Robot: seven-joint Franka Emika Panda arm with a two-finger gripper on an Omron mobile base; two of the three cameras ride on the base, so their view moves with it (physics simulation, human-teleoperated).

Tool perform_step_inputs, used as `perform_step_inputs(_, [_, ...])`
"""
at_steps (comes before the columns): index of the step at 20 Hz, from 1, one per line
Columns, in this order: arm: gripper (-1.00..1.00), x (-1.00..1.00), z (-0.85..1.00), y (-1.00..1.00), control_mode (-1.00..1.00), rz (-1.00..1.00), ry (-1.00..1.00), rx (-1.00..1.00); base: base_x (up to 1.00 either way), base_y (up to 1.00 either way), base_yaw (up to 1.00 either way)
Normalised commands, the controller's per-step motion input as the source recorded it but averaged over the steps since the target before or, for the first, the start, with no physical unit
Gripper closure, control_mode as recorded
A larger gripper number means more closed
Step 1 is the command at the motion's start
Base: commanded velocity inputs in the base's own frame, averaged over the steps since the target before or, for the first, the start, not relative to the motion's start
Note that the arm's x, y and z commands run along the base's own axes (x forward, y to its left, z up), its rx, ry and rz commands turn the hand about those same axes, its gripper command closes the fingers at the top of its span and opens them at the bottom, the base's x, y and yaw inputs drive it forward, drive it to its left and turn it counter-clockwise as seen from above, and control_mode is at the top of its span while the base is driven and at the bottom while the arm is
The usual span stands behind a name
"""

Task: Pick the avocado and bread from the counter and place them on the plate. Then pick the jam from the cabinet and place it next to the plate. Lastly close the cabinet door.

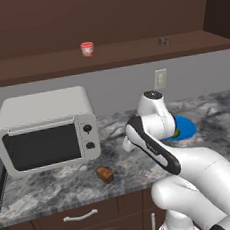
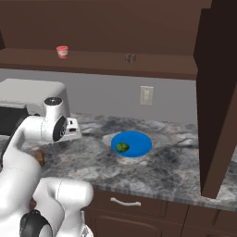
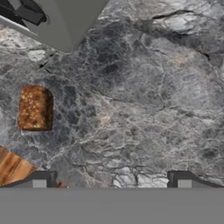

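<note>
Resting on the blue plate (image 2: 139,144), the green avocado (image 2: 122,147) lies toward the plate's left part in the right base view, and the plate sits flat on the marbled table (image 2: 176,166). The bread (image 1: 105,175), a brown oblong loaf, lies on the table near its front edge, in front of the white microwave (image 1: 43,129) and well apart from the plate. In the hand view the bread (image 3: 35,108) appears at left on the bare stone, with a corner of the microwave (image 3: 57,19) at upper left. The gripper (image 3: 111,181) hangs above the table with its two fingertips spread wide and nothing between them; the bread lies off to the side of the gap, not within it. The jam (image 1: 87,49), a red-lidded jar, stands upright on the inner shelf of the cabinet (image 1: 126,15), left of a small dark object (image 1: 164,41) on the same shelf. The cabinet door (image 2: 217,102) stands open at the right side of the right base view, projecting forward over the table. A wall outlet (image 2: 146,95) is mounted on the grey wall below the shelf.
</note>
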Motion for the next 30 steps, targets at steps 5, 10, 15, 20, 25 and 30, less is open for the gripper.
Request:
perform_step_inputs(5, [-1.00, -0.28, -0.03, 0.49, -1.00, 0.10, 0.00, -0.05, 0.00, 0.00, 0.00])
perform_step_inputs(10, [-1.00, -0.21, -0.06, 0.45, -1.00, 0.08, 0.00, -0.03, 0.00, 0.00, 0.00])
perform_step_inputs(15, [-1.00, -0.12, -0.08, 0.39, -1.00, 0.05, 0.00, 0.00, 0.00, 0.00, 0.00])
perform_step_inputs(20, [-1.00, -0.10, -0.15, 0.27, -1.00, 0.01, 0.00, 0.00, 0.00, 0.00, 0.00])
perform_step_inputs(25, [-1.00, -0.07, -0.22, 0.21, -1.00, 0.00, 0.00, 0.00, 0.00, 0.00, 0.00])
perform_step_inputs(30, [-1.00, 0.01, -0.16, 0.16, -1.00, -0.02, 0.00, 0.00, 0.00, 0.00, 0.00])
